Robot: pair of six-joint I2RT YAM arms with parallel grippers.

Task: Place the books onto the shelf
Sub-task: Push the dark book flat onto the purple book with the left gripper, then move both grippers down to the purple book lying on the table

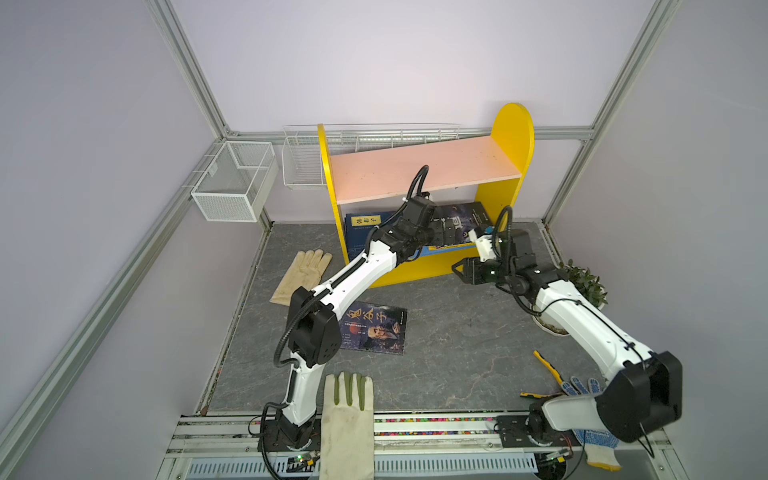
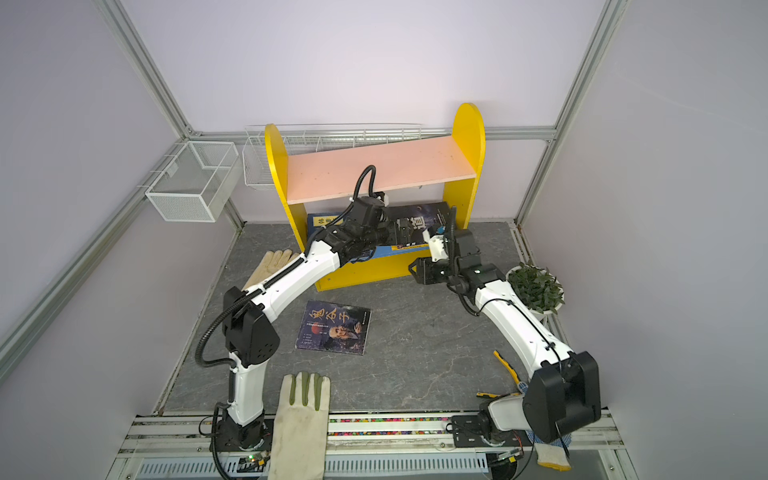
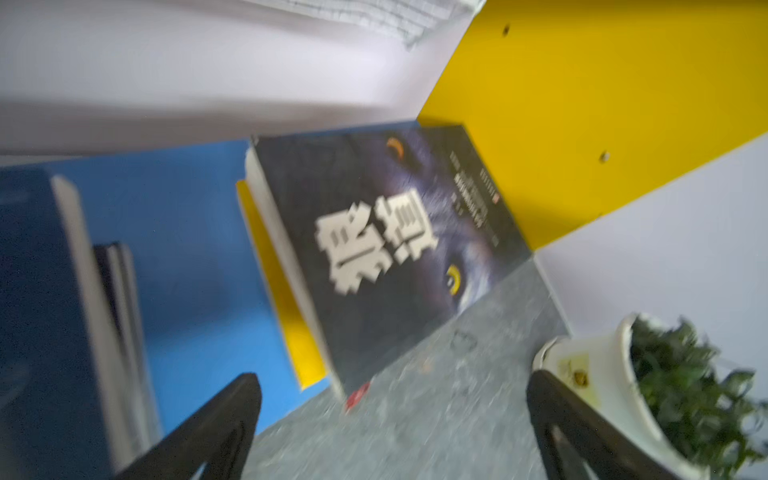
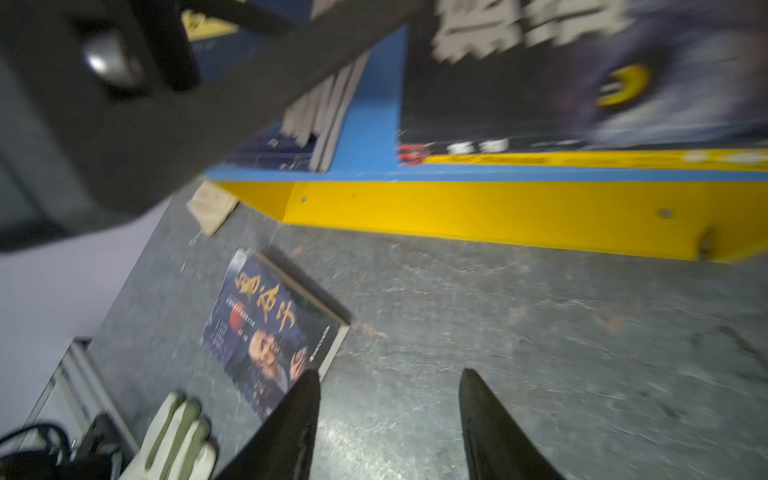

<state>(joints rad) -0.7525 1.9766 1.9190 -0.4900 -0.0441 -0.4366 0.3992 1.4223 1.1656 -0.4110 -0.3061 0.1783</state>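
The shelf (image 1: 424,166) (image 2: 374,166) stands at the back, with yellow sides, a pink upper board and a blue lower board (image 3: 187,249). Navy books (image 1: 361,226) (image 3: 29,270) lie flat at the lower board's left. At its right a dark wolf-cover book (image 1: 469,214) (image 3: 374,232) (image 4: 540,83) lies flat on a yellow book (image 3: 282,282). My left gripper (image 1: 453,232) (image 3: 392,386) is open and empty just in front of the wolf book. One dark picture book (image 1: 374,328) (image 4: 262,328) lies flat on the table. My right gripper (image 1: 457,268) (image 4: 388,378) hangs open and empty by the shelf's front.
A tan glove (image 1: 303,274) lies left of the shelf, and a white-green glove (image 1: 349,415) sits at the front edge. A potted plant (image 1: 582,286) stands at the right. Yellow pliers (image 1: 548,368) and a blue-dotted glove (image 1: 582,388) lie front right. White wire baskets (image 1: 237,178) hang on the back wall.
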